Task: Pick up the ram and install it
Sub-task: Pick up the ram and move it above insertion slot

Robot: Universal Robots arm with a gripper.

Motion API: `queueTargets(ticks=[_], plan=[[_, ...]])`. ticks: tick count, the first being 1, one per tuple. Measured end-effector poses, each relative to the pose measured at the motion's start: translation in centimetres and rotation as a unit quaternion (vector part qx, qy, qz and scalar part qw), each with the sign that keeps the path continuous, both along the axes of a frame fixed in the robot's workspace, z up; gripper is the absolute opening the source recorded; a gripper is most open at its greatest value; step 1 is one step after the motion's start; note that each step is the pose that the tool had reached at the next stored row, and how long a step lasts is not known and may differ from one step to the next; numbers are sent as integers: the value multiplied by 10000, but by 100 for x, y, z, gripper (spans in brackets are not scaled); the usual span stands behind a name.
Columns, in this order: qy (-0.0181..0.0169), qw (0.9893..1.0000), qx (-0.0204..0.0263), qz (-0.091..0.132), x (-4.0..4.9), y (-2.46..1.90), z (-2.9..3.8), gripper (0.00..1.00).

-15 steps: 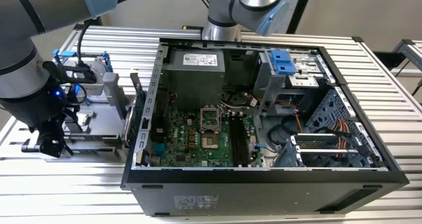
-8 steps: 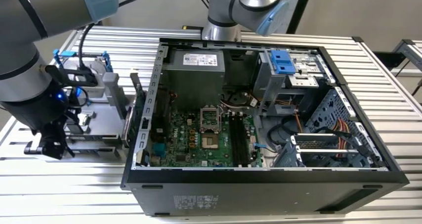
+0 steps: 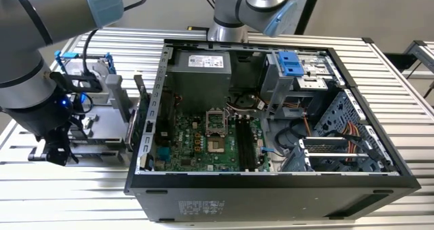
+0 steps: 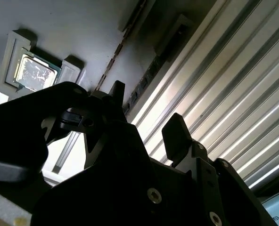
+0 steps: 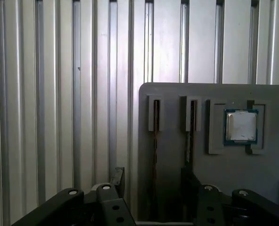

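Gripper [image 5: 153, 178] jaws wide, empty, straddling edge-on ram [image 5: 156, 141] in grey holder plate [image 5: 172, 94]. Plate w/ CPU chip [image 5: 242, 126] sits on ribbed metal table [image 5: 59, 94], open PC case [image 3: 271, 189] beside.

You have the gripper [image 3: 58, 150] low at the exterior view's left, over the grey fixture tray [image 3: 101, 126] on the ribbed table [image 3: 400, 83]. Just beside the tray lies the open computer case [image 3: 271, 192], its motherboard [image 3: 196, 149] showing black memory slots [image 3: 245, 143].
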State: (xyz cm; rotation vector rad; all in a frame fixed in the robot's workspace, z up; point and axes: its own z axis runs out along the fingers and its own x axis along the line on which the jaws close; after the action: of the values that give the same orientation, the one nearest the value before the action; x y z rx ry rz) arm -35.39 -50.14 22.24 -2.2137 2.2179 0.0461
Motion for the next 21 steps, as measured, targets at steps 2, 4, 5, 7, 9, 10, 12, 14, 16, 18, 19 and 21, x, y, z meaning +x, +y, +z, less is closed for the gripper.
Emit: queueTargets(ticks=[2,4,5,7,9,10,12,14,16,18,19,21], plan=[[0,10000,0,0,1,0,-24,100],[-1,10000,1,-1,2,0,-48,100],[-1,10000,1,-1,3,0,-59,100],[0,10000,0,-4,4,0,-79,100],[0,10000,0,-9,5,0,-98,100],[0,10000,0,-12,6,0,-107,100],[0,10000,0,-18,8,0,-126,100],[0,10000,0,-27,11,1,-145,100],[0,10000,0,-39,13,2,-162,100],[0,10000,0,-52,15,4,-181,100],[0,10000,0,-58,15,5,-190,100],[0,10000,0,-70,15,7,-208,100]])
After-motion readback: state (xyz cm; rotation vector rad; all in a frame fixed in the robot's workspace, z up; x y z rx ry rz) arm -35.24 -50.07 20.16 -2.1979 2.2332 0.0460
